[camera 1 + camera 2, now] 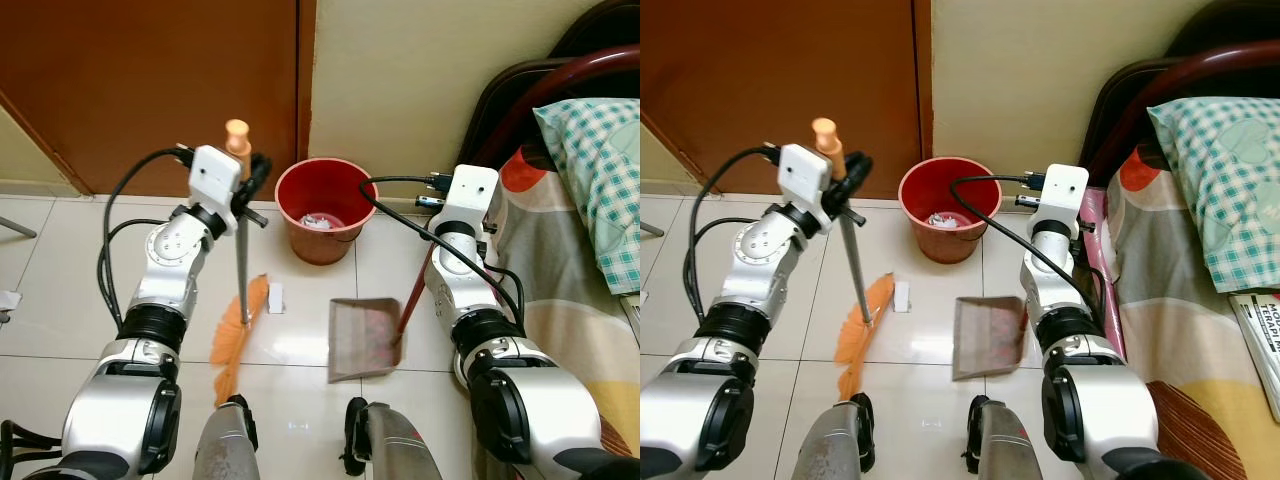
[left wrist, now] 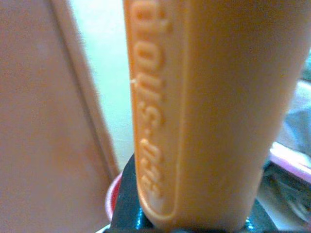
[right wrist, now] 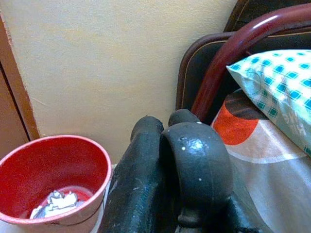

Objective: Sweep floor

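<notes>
The broom stands upright left of centre, its orange bristles (image 1: pixel 240 325) on the pale tiles and its metal shaft (image 1: pixel 242 265) rising to an orange grip (image 2: pixel 204 111). My left gripper (image 1: pixel 252 175) is shut on that grip near its top. A grey dustpan (image 1: pixel 362 338) lies flat on the floor to the right of the bristles, and its red handle (image 1: pixel 415 295) slants up under my right wrist. My right gripper (image 3: pixel 163 160) is shut on the dark top end of that handle. A small white scrap (image 1: pixel 276 297) lies between bristles and dustpan.
A red bucket (image 1: pixel 322 208) with paper scraps stands against the wall beyond the dustpan. A brown door (image 1: pixel 150 80) fills the back left. A bed (image 1: pixel 570 280) with a checked pillow (image 1: pixel 600 170) borders my right arm. My feet (image 1: pixel 300 440) are at the bottom.
</notes>
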### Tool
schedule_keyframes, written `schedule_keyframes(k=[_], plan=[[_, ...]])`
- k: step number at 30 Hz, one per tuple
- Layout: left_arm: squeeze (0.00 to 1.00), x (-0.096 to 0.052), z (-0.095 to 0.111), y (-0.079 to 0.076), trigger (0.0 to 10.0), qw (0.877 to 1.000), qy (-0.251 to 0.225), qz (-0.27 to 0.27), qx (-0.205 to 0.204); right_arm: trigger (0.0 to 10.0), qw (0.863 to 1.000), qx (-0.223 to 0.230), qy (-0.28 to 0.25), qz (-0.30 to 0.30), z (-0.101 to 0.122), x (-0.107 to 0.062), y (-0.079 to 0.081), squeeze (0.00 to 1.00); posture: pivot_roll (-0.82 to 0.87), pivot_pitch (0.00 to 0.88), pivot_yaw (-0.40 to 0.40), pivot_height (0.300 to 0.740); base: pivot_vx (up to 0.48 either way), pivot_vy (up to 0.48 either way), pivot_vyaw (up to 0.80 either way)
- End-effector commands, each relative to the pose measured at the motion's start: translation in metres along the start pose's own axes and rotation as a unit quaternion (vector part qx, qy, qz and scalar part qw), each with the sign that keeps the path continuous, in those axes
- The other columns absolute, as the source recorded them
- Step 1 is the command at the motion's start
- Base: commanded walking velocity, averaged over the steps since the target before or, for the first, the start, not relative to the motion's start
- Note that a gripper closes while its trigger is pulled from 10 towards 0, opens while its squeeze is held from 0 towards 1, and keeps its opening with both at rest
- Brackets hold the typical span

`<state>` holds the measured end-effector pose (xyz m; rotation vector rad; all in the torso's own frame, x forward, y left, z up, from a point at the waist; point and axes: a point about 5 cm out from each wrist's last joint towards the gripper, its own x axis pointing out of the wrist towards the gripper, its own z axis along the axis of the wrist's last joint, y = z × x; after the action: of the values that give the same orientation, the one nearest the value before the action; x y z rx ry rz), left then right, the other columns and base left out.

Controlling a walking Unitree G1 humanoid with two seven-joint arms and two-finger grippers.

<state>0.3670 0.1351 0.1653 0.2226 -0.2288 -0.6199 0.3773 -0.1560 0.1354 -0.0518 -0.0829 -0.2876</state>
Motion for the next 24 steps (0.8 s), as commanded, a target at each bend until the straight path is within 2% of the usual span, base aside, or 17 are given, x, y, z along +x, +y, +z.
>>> schedule_keyframes(k=[1,2,3,4,8,15,19,24], plan=[[0.0,0.001,-0.004,-0.019,10.0,0.998,-0.008,-0.048,-0.028,10.0,1.0,-0.006,-0.011,-0.01,0.002,0.0,-0.002,0.0,0.01,0.214,-0.047,0.74,0.0,0.0,0.0],[0.0,0.001,-0.004,-0.019,10.0,0.998,-0.008,-0.048,-0.028,10.0,1.0,-0.006,-0.011,-0.01,0.002,0.0,-0.002,0.0,0.01,0.214,-0.047,0.74,0.0,0.0,0.0],[0.0,0.002,-0.002,-0.03,10.0,0.997,-0.018,-0.074,-0.034,10.0,1.0,-0.012,-0.015,-0.012,0.003,0.0,-0.002,0.0,0.01,0.217,-0.045,0.74,0.0,0.0,0.0],[0.0,0.002,-0.002,-0.03,10.0,0.997,-0.018,-0.074,-0.034,10.0,1.0,-0.012,-0.015,-0.012,0.003,0.0,-0.002,0.0,0.01,0.217,-0.045,0.74,0.0,0.0,0.0],[0.0,0.001,0.006,-0.052,10.0,0.993,-0.046,-0.099,-0.053,10.0,0.999,-0.034,-0.015,-0.022,-0.002,-0.003,-0.004,0.0,0.01,0.222,-0.042,0.74,0.0,0.0,0.0],[0.0,-0.007,0.017,-0.067,10.0,0.989,-0.067,-0.11,-0.067,10.0,0.998,-0.054,-0.031,0.005,-0.002,-0.008,0.007,0.0,0.03,0.227,-0.036,0.74,0.0,0.0,0.0],[0.0,-0.008,0.033,-0.072,10.0,0.986,-0.095,-0.074,-0.112,10.0,0.999,-0.036,-0.018,0.015,-0.005,-0.01,0.012,0.0,0.03,0.23,-0.037,0.74,0.0,0.0,0.0],[0.0,0.0,0.049,-0.073,10.0,0.976,-0.124,-0.028,-0.175,10.0,0.999,-0.028,-0.016,0.021,-0.004,-0.011,0.017,0.0,0.03,0.23,-0.037,0.74,0.0,0.0,0.0]])
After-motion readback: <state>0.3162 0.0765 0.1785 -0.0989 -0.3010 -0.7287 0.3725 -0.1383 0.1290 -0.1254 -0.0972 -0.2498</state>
